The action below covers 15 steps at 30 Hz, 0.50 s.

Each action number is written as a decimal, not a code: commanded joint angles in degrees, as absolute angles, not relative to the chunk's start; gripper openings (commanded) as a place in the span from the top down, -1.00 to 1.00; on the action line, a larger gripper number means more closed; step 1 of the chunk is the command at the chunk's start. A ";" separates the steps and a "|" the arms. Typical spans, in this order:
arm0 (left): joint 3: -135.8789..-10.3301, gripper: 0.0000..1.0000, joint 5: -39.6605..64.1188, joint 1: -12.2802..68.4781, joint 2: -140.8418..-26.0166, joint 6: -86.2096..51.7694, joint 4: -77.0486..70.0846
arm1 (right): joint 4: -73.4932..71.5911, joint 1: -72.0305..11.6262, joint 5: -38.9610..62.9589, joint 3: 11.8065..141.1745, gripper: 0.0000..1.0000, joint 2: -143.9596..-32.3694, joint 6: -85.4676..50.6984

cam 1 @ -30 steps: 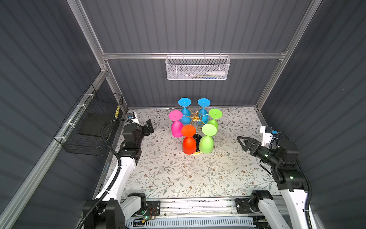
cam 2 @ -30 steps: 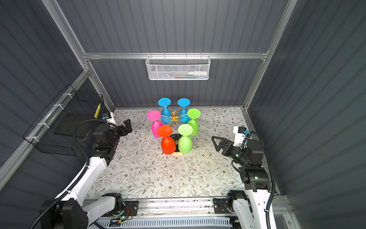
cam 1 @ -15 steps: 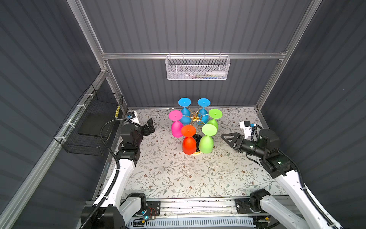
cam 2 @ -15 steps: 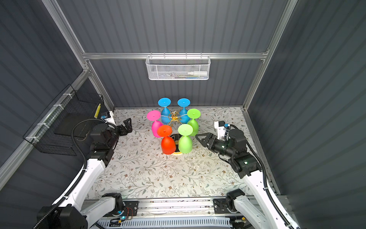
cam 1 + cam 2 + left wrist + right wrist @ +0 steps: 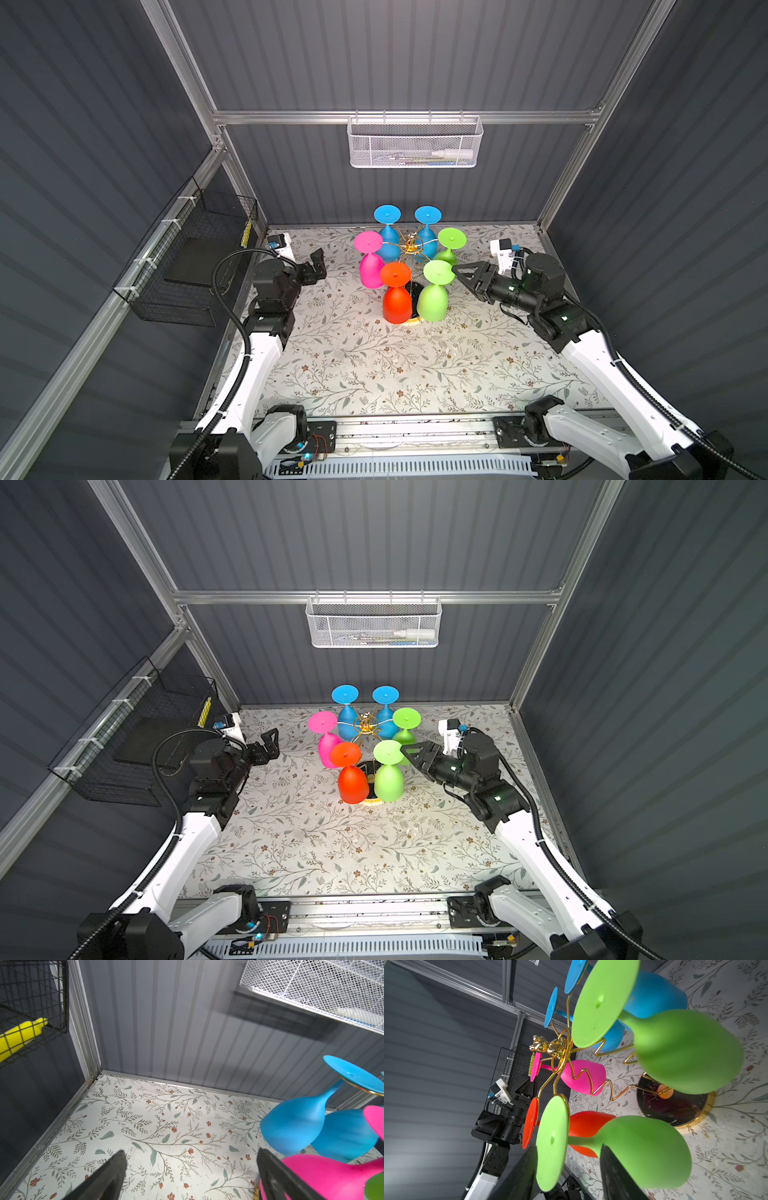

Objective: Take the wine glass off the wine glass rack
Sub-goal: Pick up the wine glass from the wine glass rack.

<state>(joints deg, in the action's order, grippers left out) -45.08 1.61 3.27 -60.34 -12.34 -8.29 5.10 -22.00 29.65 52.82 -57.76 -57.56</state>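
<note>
right gripper (image 5: 569, 1148): half-open astride lime wine glass (image 5: 643, 1153) stem, unclamped | handling: you'll likely find it light, slick, breakable; pinch stem

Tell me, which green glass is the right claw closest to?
The front green glass, beside the red glass. The right claw is right at its stem; the back green glass hangs farther away.

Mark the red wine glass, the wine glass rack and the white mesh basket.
red wine glass (image 5: 397, 305): in a top view, on its bowl.
wine glass rack (image 5: 409, 246): in a top view, on its gold hub.
white mesh basket (image 5: 374, 141): in a top view, on its front wall.
</note>
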 commanded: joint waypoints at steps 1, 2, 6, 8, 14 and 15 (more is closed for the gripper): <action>-47.46 -0.99 3.15 2.94 -60.06 -12.68 -7.08 | 1.51 -22.80 30.35 54.79 0.12 -59.24 -59.10; -47.46 -0.99 3.25 2.90 -60.09 -12.66 -7.04 | 1.40 -23.13 30.57 55.14 0.17 -59.77 -59.11; -47.46 -0.99 3.41 2.90 -60.22 -12.64 -7.03 | 2.02 -24.07 30.59 55.74 0.32 -60.56 -58.97; -47.50 -0.99 3.67 2.90 -60.21 -12.68 -6.94 | 2.06 -24.34 30.54 55.55 0.45 -60.56 -59.32; -47.48 -0.99 3.96 2.92 -60.30 -12.71 -6.90 | 2.96 -24.61 30.06 55.18 0.63 -59.70 -59.68; -47.51 -0.99 4.06 2.90 -60.34 -12.71 -6.86 | 3.12 -24.60 30.01 55.20 0.65 -59.55 -59.68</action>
